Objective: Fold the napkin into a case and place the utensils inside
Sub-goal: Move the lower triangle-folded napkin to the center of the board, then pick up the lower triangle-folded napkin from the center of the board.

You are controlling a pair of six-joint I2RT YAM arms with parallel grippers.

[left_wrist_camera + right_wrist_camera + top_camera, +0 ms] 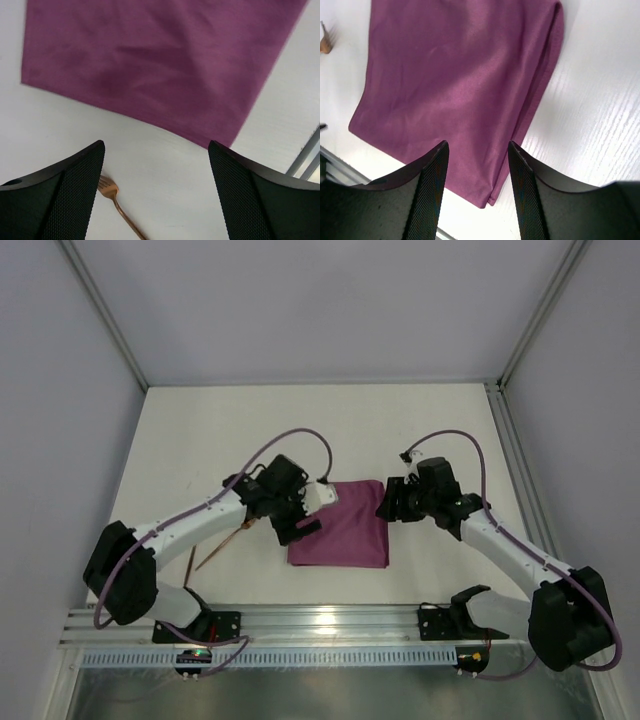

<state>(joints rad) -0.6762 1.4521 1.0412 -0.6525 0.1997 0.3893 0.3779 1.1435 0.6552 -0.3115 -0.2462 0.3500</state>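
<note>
Fingers apart and empty, the left gripper (303, 520) hangs over the left edge of the napkin (338, 528). The right gripper (392, 502) is at its far right corner, also spread and holding nothing. The plum cloth lies folded over, flat, mid-table between the arms. To its left, two thin copper utensils (222, 551), one a fork (109, 189), rest on the white table (300, 430).

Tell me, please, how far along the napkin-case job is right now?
Done: the plum-purple cloth napkin lies flat, folded into a rectangle, with a doubled edge in the right wrist view. In hand: nothing; the left gripper and right gripper are both open at its sides. Left: narrowing it into a case and loading the copper four-tined fork, which lies on the table outside the cloth.
</note>
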